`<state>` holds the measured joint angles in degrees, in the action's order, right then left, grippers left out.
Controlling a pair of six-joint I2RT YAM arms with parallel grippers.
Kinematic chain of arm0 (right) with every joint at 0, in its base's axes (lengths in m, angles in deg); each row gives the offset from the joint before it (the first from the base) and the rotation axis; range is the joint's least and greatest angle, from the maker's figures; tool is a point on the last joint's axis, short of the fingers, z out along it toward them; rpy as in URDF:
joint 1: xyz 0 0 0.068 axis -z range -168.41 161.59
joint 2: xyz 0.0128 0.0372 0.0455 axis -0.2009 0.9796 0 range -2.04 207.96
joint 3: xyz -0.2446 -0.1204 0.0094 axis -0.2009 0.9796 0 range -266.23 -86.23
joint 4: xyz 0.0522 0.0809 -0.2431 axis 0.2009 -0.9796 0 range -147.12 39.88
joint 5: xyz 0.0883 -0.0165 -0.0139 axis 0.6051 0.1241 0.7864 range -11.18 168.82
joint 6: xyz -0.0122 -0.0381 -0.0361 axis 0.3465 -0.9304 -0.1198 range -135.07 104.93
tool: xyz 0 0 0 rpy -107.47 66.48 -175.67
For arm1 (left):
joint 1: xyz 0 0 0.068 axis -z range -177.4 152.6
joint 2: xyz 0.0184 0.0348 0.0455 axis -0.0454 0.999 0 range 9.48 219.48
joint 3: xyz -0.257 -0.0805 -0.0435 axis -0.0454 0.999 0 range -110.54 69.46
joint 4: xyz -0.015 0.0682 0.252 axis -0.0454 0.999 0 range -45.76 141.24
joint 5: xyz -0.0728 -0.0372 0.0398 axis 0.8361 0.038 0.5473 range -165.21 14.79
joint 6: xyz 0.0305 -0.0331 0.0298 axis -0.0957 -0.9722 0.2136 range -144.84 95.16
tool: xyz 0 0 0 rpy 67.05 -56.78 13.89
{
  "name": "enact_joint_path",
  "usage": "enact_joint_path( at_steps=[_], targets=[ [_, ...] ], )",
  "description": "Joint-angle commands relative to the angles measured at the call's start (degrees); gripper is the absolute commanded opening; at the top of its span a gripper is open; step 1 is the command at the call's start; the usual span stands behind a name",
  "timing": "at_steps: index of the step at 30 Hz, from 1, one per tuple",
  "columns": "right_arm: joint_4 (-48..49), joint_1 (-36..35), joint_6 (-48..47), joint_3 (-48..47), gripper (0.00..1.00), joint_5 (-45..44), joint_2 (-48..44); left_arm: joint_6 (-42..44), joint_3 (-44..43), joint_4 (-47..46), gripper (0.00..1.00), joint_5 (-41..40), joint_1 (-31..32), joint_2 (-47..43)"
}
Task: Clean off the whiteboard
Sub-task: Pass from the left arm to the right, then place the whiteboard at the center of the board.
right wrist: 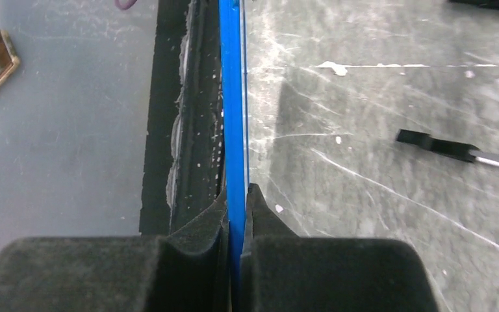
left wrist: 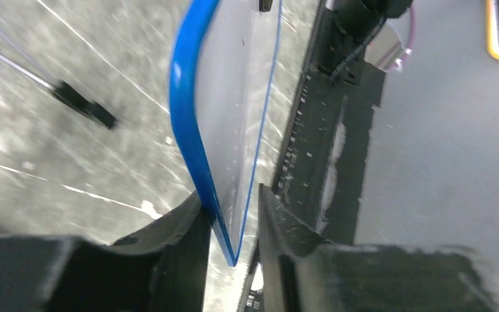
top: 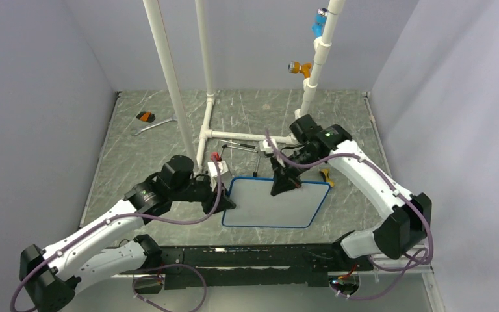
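Gripping the top edge of the whiteboard (top: 276, 207), the right pincer (top: 281, 188) is fully closed, its two pads pressed on either side of the thin blue frame, as the right wrist view shows. The left pincer (top: 228, 203) sits at the board's left edge near a corner. Its jaws stand slightly parted around that edge, one finger (left wrist: 182, 234) against the frame and the other leaving a narrow gap, so it is not clamping. The board is held steeply tilted over the near part of the desk (top: 143, 149), close to the black rail (top: 247, 257) by the arms' bases, its face plain white. Whether its bottom edge touches the desk I cannot tell. Farther back lie a wrench (top: 153, 125) and a white pipe frame (top: 234, 135).
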<state>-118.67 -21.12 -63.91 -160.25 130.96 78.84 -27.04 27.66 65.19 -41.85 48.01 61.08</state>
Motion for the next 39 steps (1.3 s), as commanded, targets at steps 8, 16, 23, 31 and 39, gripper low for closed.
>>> enact_joint_path(
  at_steps=[8, 16, 23, 31, 39],
  targets=[
    [7.99, 13.23, 8.95, 1.19, 0.0, -1.95, -7.3, -1.18, -0.4, -1.94, 0.75, -16.55, 0.11, -14.34],
    [7.33, 13.52, 12.66, -10.22, 0.0, -4.68, 1.15, -2.65, 5.14, 3.58, 0.89, -28.37, 0.09, -26.5],
    [11.66, 8.99, 18.0, -20.59, 0.0, -11.01, 9.51, -3.88, 5.71, 7.56, 0.99, -38.93, 0.07, -29.92],
    [7.55, 4.64, 17.57, -34.17, 0.0, -12.66, 23.0, -5.95, 4.89, 12.18, 0.99, -47.21, 0.12, -29.15],
    [7.45, 3.09, 19.0, -41.09, 0.0, -13.18, 29.55, -5.81, 5.19, 11.84, 0.99, -48.83, 0.12, -31.53]
  ],
)
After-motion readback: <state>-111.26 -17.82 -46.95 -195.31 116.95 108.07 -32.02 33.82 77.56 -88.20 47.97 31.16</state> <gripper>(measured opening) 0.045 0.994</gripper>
